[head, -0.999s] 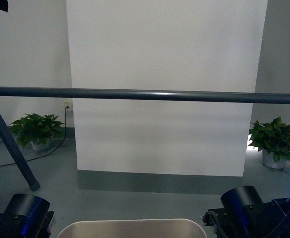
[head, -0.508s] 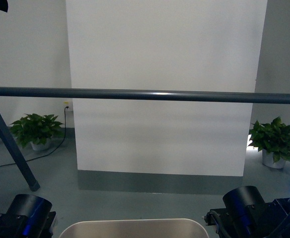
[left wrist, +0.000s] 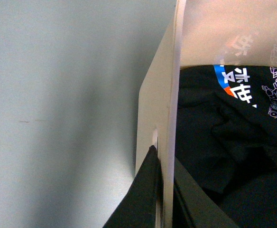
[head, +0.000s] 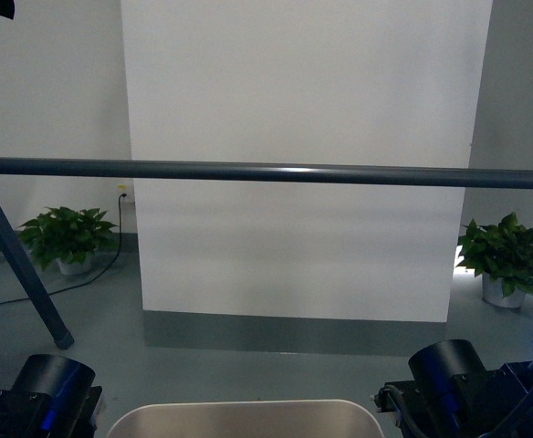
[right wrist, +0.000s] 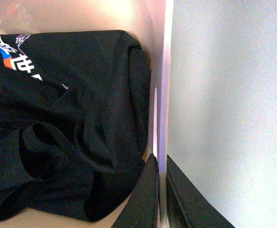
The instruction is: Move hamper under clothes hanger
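one tall dark grey metal garment rack (head: 266,172) spans the front view, its round bar level and one angled leg planted on the grey floor (head: 248,365) at left. nearer the robot, between both arms, sits the beige plastic laundry hamper (head: 244,408), only its rolled rim showing. inside lies a crumpled black printed shirt (right wrist: 72,123). the left gripper (left wrist: 163,161) has its fingers clamped across one side wall; the right gripper (right wrist: 161,159) pinches the opposite wall likewise.

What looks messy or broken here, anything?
Nothing stands out. The black garment lies crumpled inside the hamper, the left gripper and right gripper each pinch a side wall, and the clothes hanger looks level.
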### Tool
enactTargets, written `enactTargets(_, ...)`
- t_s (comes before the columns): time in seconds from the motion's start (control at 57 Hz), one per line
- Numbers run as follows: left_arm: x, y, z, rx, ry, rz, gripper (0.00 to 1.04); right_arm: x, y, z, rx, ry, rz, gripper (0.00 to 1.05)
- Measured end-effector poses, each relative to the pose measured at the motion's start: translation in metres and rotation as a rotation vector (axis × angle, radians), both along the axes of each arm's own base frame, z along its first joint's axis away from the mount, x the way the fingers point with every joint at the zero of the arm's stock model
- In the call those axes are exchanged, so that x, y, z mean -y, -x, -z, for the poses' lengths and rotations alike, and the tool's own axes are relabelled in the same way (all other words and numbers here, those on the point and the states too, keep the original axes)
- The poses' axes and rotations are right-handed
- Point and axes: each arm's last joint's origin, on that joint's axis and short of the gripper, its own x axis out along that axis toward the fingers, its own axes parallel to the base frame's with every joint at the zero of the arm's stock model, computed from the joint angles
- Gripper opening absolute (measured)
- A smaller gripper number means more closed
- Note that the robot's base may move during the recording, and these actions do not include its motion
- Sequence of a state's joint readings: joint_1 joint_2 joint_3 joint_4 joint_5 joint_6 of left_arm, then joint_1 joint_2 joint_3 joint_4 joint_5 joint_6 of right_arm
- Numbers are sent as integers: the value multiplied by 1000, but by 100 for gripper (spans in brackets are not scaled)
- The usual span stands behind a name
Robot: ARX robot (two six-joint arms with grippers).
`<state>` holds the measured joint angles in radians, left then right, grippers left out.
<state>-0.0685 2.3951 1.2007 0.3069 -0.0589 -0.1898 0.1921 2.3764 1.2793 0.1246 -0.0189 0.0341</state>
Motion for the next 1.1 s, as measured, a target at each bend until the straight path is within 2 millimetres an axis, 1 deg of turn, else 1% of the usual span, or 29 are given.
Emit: enactTargets(1.104, 0, 0, 0, 0, 0, 0, 4, 0, 0, 0, 0, 0, -1, 3)
